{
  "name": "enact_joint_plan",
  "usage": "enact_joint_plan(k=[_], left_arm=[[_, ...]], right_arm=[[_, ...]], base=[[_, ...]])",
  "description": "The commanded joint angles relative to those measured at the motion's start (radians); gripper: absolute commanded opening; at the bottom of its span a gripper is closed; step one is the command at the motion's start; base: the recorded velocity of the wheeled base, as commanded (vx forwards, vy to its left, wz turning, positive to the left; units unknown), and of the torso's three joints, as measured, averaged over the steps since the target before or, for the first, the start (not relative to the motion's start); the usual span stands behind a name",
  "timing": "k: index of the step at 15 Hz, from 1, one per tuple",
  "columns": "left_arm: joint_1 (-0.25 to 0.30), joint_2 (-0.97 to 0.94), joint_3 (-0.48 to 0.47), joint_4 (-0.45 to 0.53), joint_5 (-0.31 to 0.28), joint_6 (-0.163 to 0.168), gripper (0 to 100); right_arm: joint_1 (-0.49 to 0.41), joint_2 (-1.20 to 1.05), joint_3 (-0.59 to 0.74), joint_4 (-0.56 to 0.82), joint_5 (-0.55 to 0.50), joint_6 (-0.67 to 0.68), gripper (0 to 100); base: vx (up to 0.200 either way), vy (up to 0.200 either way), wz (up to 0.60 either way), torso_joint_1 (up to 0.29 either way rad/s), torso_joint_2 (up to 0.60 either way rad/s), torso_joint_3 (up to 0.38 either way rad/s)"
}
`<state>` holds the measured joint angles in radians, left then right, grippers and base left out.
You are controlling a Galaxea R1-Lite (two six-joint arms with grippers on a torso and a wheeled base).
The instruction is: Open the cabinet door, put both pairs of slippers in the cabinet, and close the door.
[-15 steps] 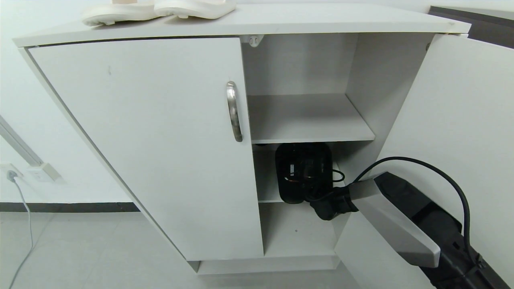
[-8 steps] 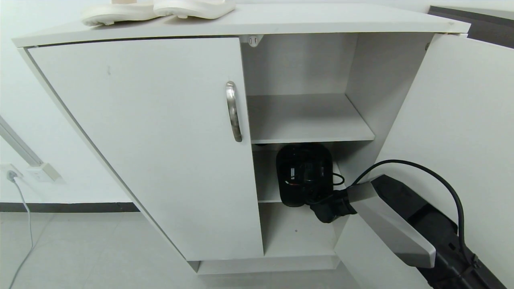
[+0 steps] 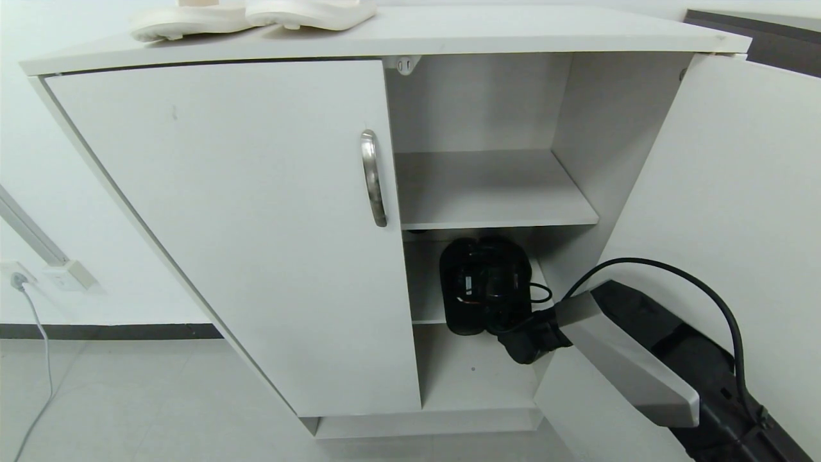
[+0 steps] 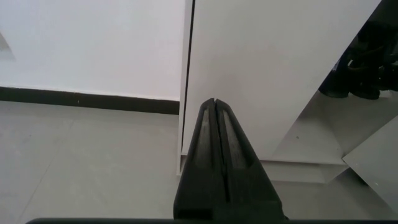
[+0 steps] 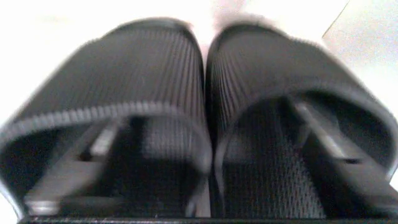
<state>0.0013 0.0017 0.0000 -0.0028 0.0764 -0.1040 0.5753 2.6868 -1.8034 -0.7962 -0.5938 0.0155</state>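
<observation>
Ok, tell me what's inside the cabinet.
Black slippers, just released by the right claw, at the middle shelf. The closed left door covers the other half.

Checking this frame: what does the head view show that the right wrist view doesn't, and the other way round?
Head view adds: the cabinet, its left door shut, its right door open, and pale slippers on its top. Right wrist view adds: ribbed straps side by side up close, with what looks like one finger of the right gripper inside each slipper. Shared: the black slippers, which the head view places at the middle shelf.
</observation>
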Motion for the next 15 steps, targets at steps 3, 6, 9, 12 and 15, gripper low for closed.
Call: enact_joint_plan(k=[3, 6, 9, 12, 15], left_arm=[[0.000, 0.001, 0.000, 0.000, 0.000, 0.000, 0], [0.000, 0.001, 0.000, 0.000, 0.000, 0.000, 0], [0.000, 0.001, 0.000, 0.000, 0.000, 0.000, 0], [0.000, 0.001, 0.000, 0.000, 0.000, 0.000, 0], [0.000, 0.001, 0.000, 0.000, 0.000, 0.000, 0]], right_arm=[[0.015, -0.079, 0.130, -0.058, 0.002, 0.000, 100], [0.040, -0.143, 0.265, -0.124, 0.000, -0.002, 100], [0.066, -0.228, 0.430, -0.230, -0.003, -0.002, 100], [0.109, -0.346, 0.625, -0.314, -0.001, -0.003, 100], [0.149, -0.412, 0.793, -0.397, -0.001, -0.003, 100]], base=[[0.000, 0.000, 0.00, 0.000, 0.00, 0.000], [0.000, 0.000, 0.00, 0.000, 0.00, 0.000], [0.000, 0.000, 0.00, 0.000, 0.00, 0.000], [0.000, 0.000, 0.00, 0.000, 0.00, 0.000], [0.000, 0.000, 0.00, 0.000, 0.00, 0.000]])
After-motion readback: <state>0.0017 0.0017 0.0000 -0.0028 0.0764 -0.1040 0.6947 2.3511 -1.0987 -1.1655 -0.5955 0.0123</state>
